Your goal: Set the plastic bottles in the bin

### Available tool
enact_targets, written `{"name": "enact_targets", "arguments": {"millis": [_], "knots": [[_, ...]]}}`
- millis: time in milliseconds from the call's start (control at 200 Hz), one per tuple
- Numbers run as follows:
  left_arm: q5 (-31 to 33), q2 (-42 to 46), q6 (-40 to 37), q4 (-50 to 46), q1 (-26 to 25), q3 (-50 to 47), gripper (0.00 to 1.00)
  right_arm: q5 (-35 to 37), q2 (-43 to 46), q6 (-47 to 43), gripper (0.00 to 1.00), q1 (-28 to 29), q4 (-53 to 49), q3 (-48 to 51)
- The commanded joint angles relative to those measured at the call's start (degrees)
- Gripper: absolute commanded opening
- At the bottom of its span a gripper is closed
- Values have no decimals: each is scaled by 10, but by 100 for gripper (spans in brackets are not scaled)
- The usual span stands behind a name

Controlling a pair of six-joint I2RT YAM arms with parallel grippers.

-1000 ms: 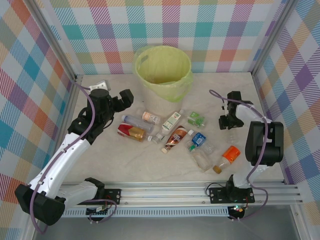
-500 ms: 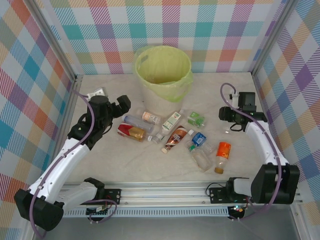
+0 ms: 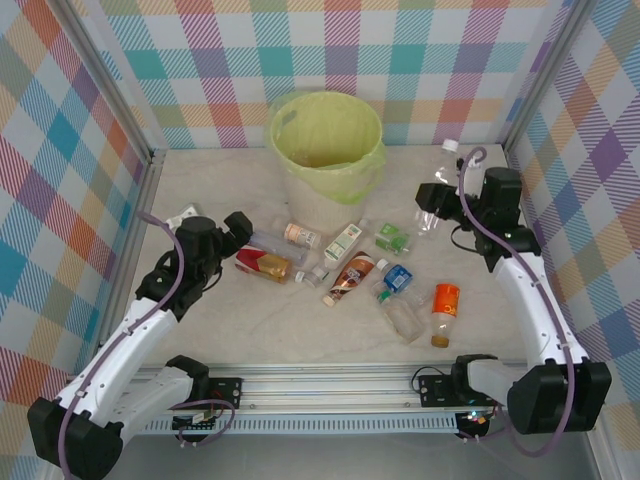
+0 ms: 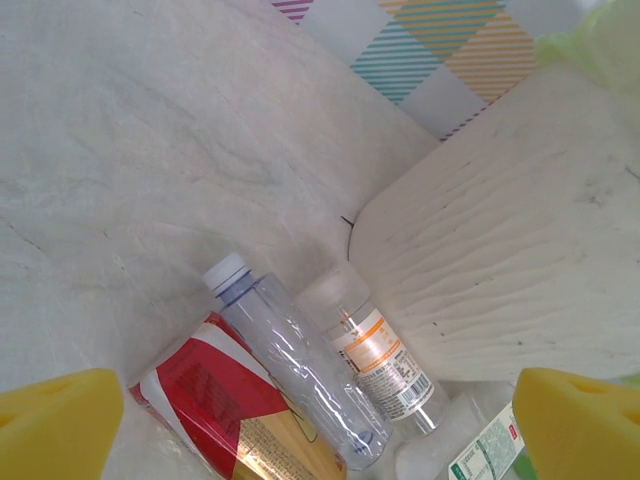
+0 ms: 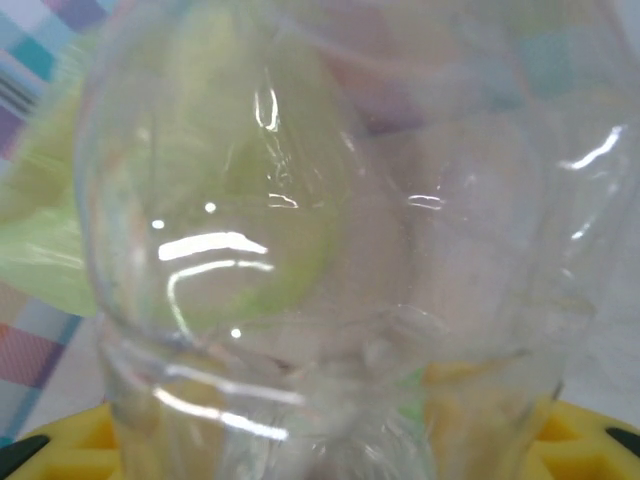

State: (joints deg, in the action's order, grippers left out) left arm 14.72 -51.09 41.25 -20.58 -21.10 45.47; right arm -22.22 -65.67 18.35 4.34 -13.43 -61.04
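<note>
1. The right fingers (image 3: 430, 200) grip a clear bottle (image 3: 438, 178) to the right of the bin (image 3: 300, 155).
2. The left fingers (image 3: 237, 222) spread wide over a red-labelled bottle (image 3: 262, 263).
3. The other bottles (image 3: 357, 272) lie scattered on the bench (image 3: 300, 335) before the bin.

Right wrist: clear bottle (image 5: 330, 250) blurred, cut off at top and bottom edges; yellow pads (image 5: 60, 455) mostly hidden behind it, lower corners.
Left wrist: red-labelled bottle (image 4: 215, 410) and green-and-white-labelled bottle (image 4: 490, 455) cut by lower edge; bin (image 4: 500, 250) wall runs off right edge.
Top view: label print too small to read.
</note>
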Motion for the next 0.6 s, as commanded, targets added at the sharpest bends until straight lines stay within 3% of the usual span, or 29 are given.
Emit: {"name": "enact_targets", "arguments": {"millis": [0, 595], "knots": [[13, 16, 21, 16, 8, -11, 100, -55, -25, 29, 52, 27, 67, -70], [11, 49, 24, -2, 19, -33, 100, -73, -303, 44, 55, 132, 90, -427]]}}
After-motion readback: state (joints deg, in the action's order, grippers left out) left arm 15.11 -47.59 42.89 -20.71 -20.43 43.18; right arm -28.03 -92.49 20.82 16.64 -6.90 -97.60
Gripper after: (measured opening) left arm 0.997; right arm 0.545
